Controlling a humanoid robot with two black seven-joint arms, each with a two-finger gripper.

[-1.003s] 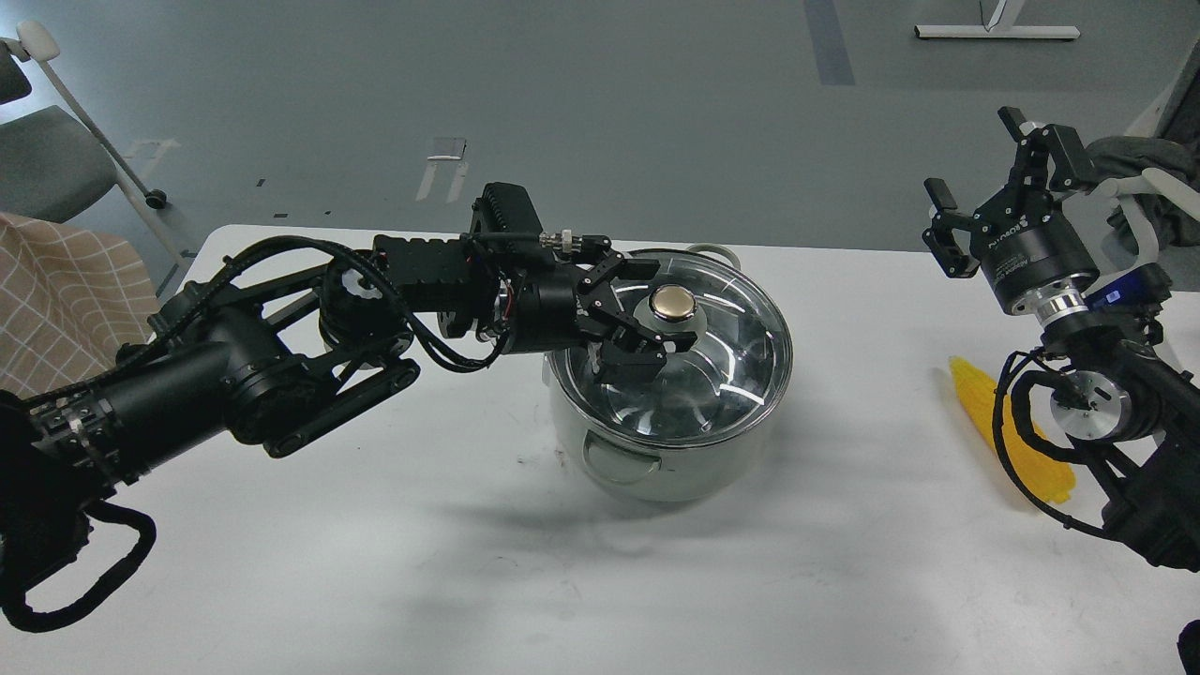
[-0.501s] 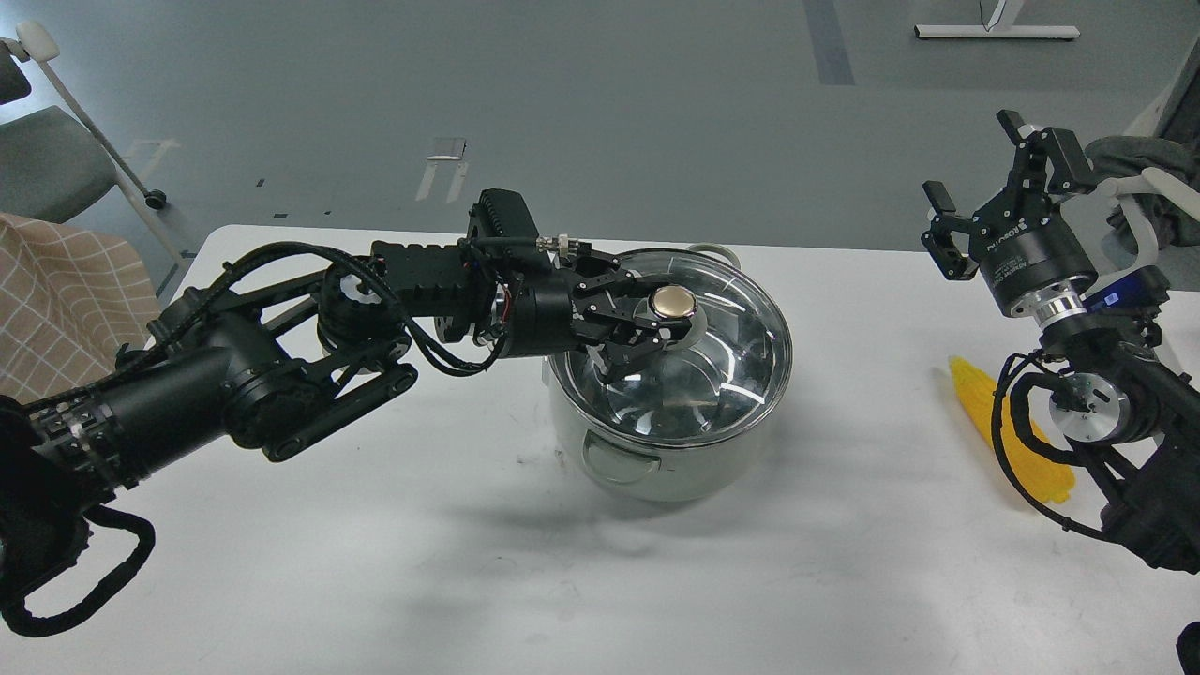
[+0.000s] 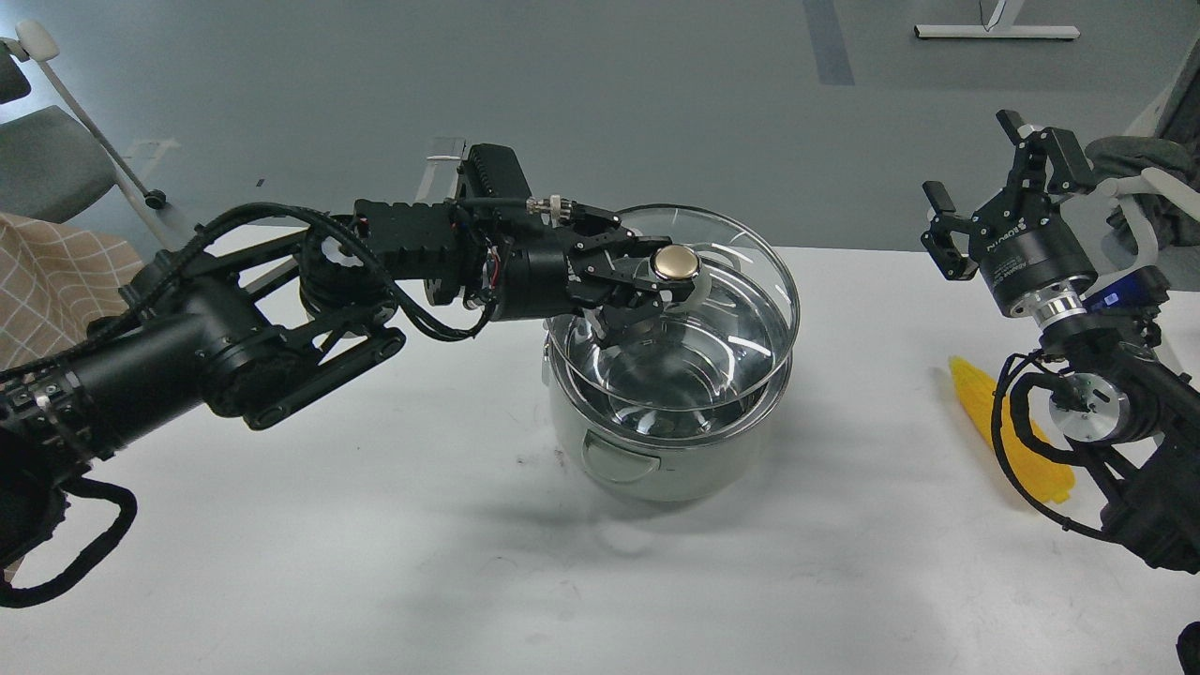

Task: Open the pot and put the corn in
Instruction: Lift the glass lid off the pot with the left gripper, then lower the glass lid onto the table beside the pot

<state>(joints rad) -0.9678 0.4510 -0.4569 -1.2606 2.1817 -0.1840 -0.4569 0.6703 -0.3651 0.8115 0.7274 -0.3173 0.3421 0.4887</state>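
The pale mint-green pot (image 3: 656, 459) stands in the middle of the white table. My left gripper (image 3: 656, 281) is shut on the gold knob (image 3: 676, 263) of the round glass lid (image 3: 741, 300) and holds the lid a little above the pot's steel rim. The yellow corn (image 3: 984, 412) lies on the table at the right, partly hidden behind my right arm. My right gripper (image 3: 980, 178) is open and empty, raised above the table's far right edge, well away from the pot.
The white table (image 3: 375, 525) has bare room in front of and left of the pot. A grey chair (image 3: 47, 159) and checked cloth (image 3: 56, 281) are off the table's left. Grey cloth (image 3: 1139, 159) lies at the far right.
My left gripper closed on the lid's knob and lifted the lid up off the pot. The right arm has barely moved.
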